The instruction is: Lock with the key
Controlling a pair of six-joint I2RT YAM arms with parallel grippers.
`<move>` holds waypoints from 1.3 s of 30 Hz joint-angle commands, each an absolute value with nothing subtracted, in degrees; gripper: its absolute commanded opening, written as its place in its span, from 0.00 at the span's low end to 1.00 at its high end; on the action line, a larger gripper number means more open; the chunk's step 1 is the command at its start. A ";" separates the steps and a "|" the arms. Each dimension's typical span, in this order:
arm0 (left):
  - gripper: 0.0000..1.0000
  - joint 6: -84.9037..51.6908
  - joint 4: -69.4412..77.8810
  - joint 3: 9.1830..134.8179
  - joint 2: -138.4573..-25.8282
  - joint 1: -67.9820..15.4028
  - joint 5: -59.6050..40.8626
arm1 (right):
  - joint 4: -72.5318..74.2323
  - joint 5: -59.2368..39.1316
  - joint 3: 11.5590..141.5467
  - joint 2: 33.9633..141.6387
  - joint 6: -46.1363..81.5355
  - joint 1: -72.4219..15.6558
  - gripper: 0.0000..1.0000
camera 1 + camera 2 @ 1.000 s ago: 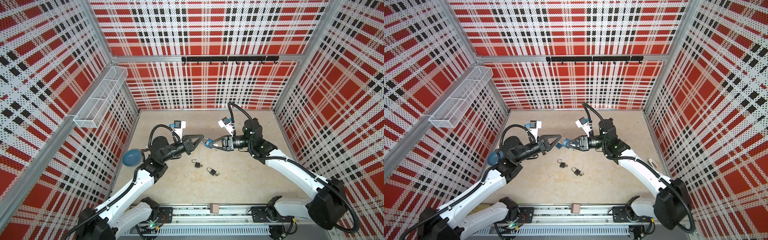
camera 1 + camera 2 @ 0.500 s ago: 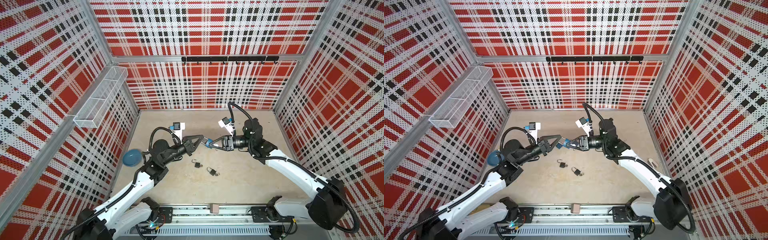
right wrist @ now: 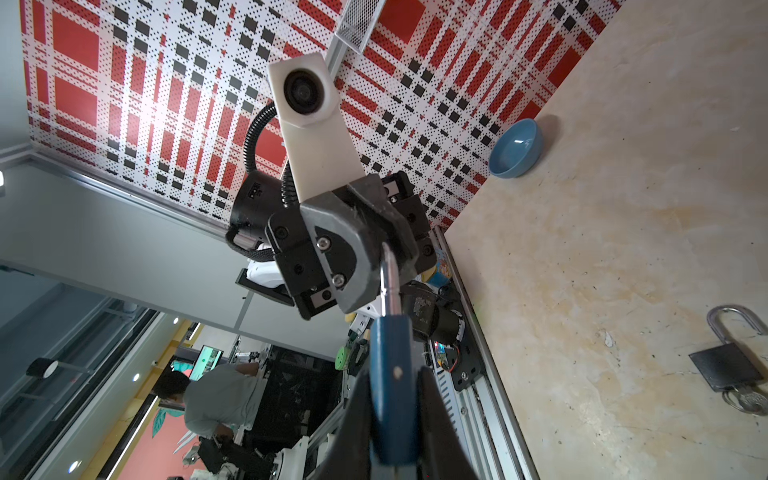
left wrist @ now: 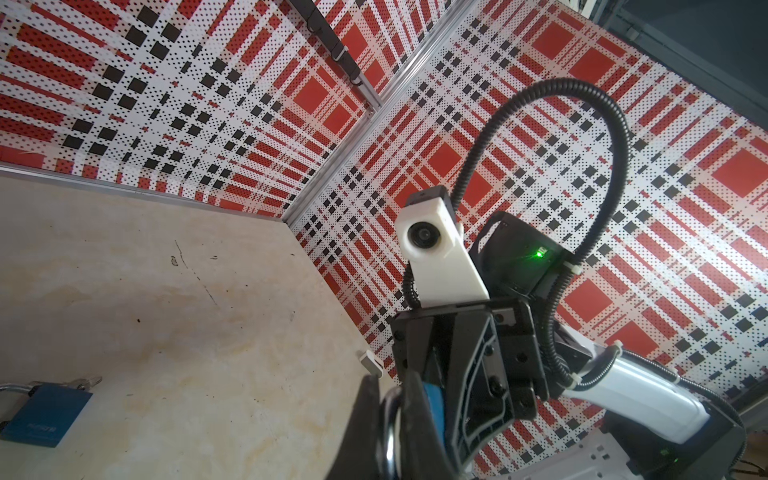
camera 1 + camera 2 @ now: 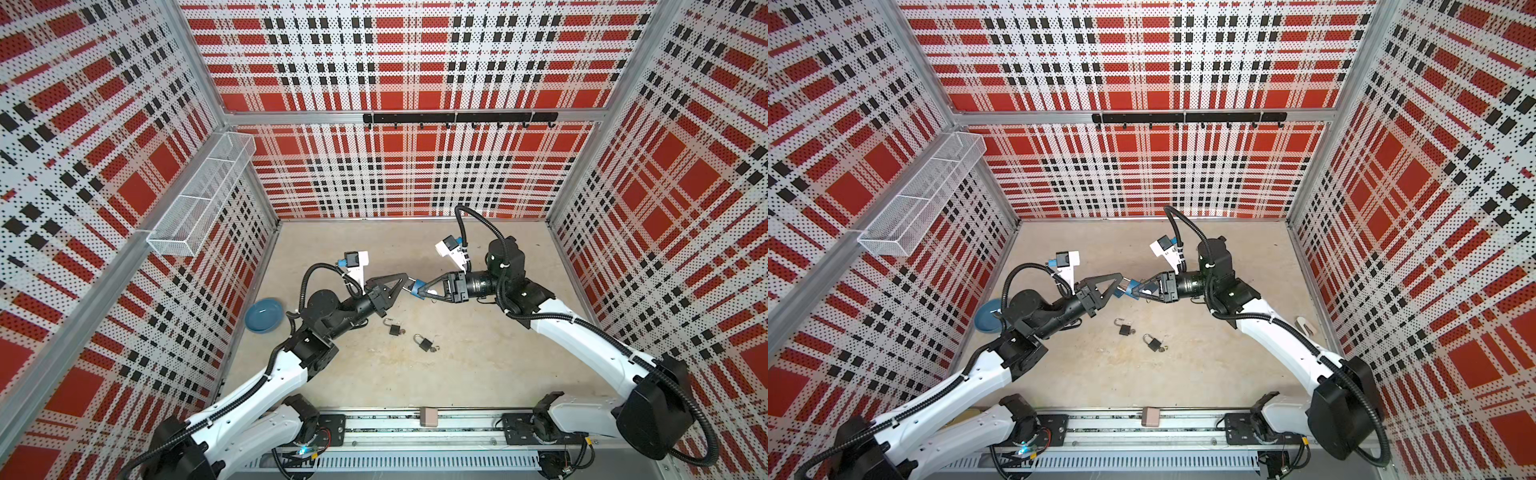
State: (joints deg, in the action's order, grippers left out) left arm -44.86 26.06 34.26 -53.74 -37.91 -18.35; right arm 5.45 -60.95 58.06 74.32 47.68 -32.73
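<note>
A blue padlock (image 5: 417, 286) (image 5: 1133, 287) hangs in mid-air between both grippers above the table's middle. My right gripper (image 5: 419, 289) (image 3: 392, 374) is shut on its blue body (image 3: 390, 365). The silver shackle (image 3: 388, 274) (image 4: 390, 415) points at my left gripper (image 5: 405, 281) (image 4: 388, 386), which is shut on it. In the left wrist view the blue body (image 4: 434, 403) shows just behind the far finger. No key shows at the held padlock. A key (image 3: 746, 402) hangs from a dark padlock (image 3: 725, 365) lying on the table.
Two dark padlocks (image 5: 395, 329) (image 5: 424, 343) lie on the table below the grippers. A blue bowl (image 5: 264, 314) sits by the left wall, and a small white object (image 5: 1304, 325) by the right wall. A wire basket (image 5: 199, 199) hangs on the left wall, a hook rail (image 5: 457, 118) on the back wall.
The left arm's wrist and elbow have shifted a little toward the front. Both grippers have stayed joined at the padlock in the same spot.
</note>
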 commanded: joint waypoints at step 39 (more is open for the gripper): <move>0.00 -48.16 21.09 26.48 -53.34 -51.26 -18.23 | 7.25 -55.46 61.72 74.37 38.79 -35.02 0.00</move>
State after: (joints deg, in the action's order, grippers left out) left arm -49.50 33.10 28.49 -51.51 -49.50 -0.12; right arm 4.69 -64.60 57.71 75.18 45.10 -32.51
